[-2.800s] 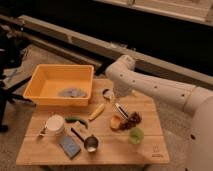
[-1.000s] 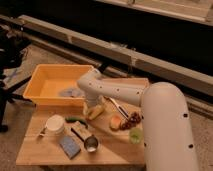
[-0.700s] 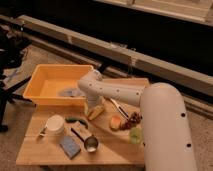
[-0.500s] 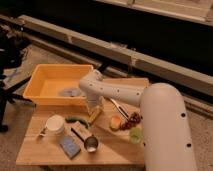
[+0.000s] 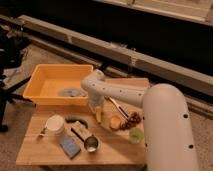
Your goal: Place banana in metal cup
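The banana [image 5: 98,116] is a short yellow toy held in my closed gripper over the wooden table [image 5: 45,152], just right of its middle. My gripper [image 5: 96,108] hangs at the end of the white arm [image 5: 125,92], closed on the banana's upper end, and hides part of it. The metal cup [image 5: 91,144] is small and shiny, with a dark handle [image 5: 80,132]. It stands on the table in front of the banana, a short way nearer the front edge.
A yellow bin [image 5: 45,75] with a grey cloth stands at the back left. A white cup [image 5: 55,124], a dark green vegetable [image 5: 76,119] and a blue sponge [image 5: 70,147] lie left. An orange fruit [image 5: 115,122], grapes [image 5: 133,120], a green cup [image 5: 135,135] and a long-handled scoop [image 5: 117,105] lie right.
The arm has swung from the table's right side across to the banana and come down over it. In the last second it has moved a short way.
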Available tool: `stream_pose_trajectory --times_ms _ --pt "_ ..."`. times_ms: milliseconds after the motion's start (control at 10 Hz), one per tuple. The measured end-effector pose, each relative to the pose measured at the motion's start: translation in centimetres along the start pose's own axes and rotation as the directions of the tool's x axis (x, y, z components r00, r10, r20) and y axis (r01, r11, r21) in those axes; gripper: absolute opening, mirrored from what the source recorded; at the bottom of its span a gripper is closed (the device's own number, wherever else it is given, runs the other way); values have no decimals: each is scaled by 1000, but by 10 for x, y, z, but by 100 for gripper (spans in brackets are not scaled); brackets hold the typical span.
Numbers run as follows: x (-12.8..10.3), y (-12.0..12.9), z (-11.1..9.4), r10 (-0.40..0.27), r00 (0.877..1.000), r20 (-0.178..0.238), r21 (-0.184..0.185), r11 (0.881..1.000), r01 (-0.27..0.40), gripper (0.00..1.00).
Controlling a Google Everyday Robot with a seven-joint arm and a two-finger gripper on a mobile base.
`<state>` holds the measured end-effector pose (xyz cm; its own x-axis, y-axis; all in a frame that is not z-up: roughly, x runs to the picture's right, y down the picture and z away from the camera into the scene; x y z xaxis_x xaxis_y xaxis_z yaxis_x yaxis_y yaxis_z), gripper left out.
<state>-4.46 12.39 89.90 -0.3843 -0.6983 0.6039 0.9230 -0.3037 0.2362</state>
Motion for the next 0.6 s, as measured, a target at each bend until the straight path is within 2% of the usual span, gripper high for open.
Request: stream_pose_trajectory --times_ms 200,300,600 --pt "-4 12 -5 8 1000 -14 -11 1000 -8 0" --pt "-9 18 -14 6 1000 -27 -19 1000 -6 0" --pt "-30 15 -64 -68 995 -78 -17 998 66 0"
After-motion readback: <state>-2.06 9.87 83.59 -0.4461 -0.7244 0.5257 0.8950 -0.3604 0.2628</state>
